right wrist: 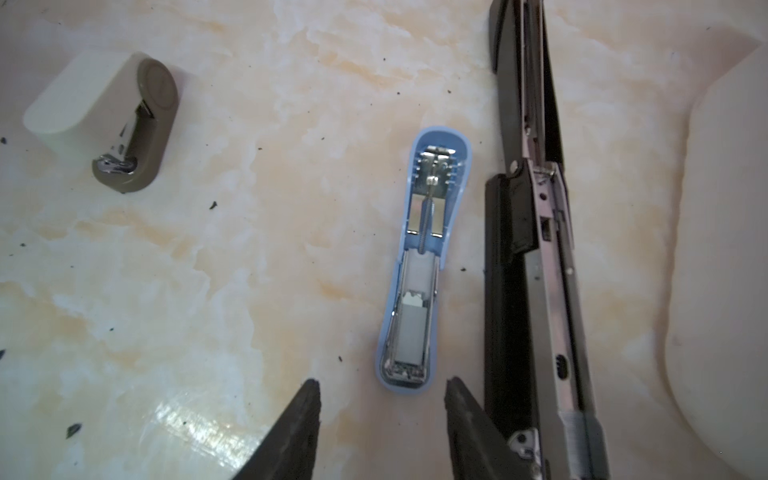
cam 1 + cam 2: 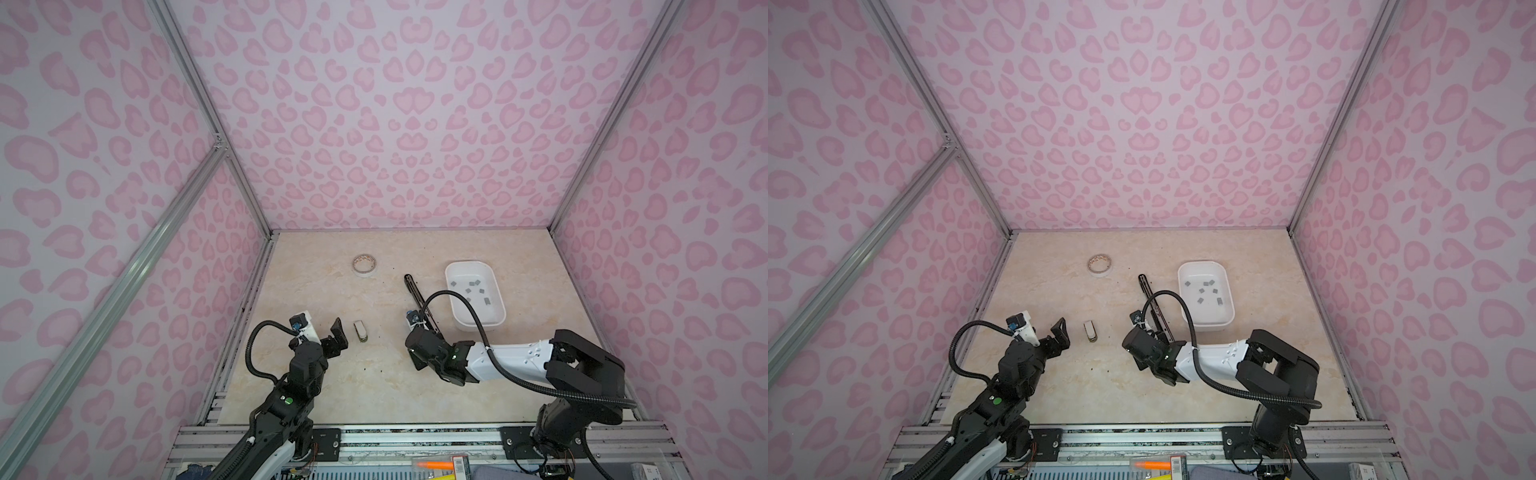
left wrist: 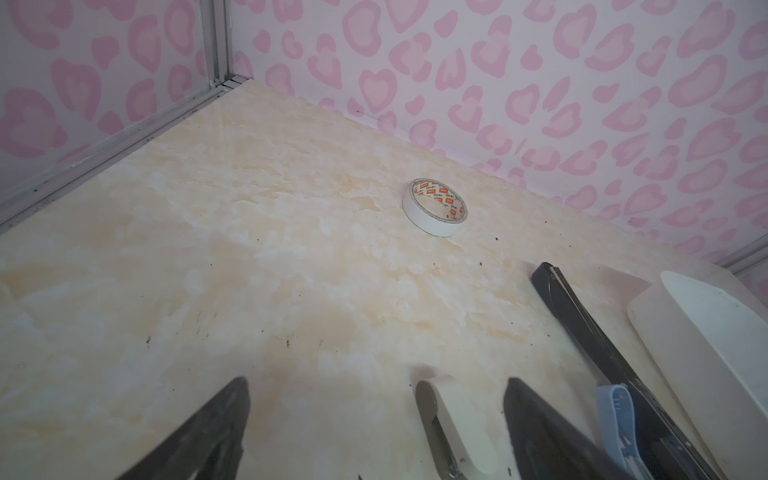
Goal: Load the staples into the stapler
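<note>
The staples (image 2: 471, 291) lie scattered in a white tray (image 2: 478, 326) on the right of the bench (image 2: 353, 395). Beside the tray a long black stapler (image 2: 417, 296) lies opened flat. Next to it the blue stapler (image 1: 424, 270) lies open, with a grey strip in its channel. The right pincer (image 1: 382, 415) hovers at its end, half open and empty. The left pincer (image 3: 376, 384) gapes wide and empty near a small white stapler (image 2: 360, 331).

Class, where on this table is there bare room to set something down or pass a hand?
Free: the left part of the table, between the tape roll and the left wall; also the near strip between the small stapler and the front rail. Crowded: the right side, where black stapler, blue stapler and tray lie close beside the right gripper.
</note>
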Tool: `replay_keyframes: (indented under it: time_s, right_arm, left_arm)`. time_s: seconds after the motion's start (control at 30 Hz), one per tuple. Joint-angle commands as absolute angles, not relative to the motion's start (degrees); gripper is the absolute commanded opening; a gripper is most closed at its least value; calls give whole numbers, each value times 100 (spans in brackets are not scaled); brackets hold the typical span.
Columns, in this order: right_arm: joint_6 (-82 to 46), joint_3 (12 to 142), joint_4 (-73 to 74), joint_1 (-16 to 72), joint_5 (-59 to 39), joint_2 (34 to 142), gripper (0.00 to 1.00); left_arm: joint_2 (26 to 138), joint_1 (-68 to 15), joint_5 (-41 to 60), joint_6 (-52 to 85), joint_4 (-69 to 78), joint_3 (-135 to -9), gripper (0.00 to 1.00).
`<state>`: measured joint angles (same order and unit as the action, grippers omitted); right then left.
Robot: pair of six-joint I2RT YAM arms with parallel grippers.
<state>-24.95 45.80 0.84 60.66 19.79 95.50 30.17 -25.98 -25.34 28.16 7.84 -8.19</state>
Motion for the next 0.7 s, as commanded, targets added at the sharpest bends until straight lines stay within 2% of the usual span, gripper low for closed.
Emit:
replay_keyframes:
  time_s: [0.0,0.13,0.67]
  right_arm:
    - [-2542,4395,527,6010,2104,9629,58]
    - [-2538,4452,481,5819,2039,9831,56]
    - [-2557,4463,776,5807,1857,10355,38]
  left_arm:
    - [3022,-2593,-2588,2751,975,-834,96]
    - [3049,-2593,-2560,2769,962,-850,96]
    - [3099,-2593,-2564,2747,997,-859,96]
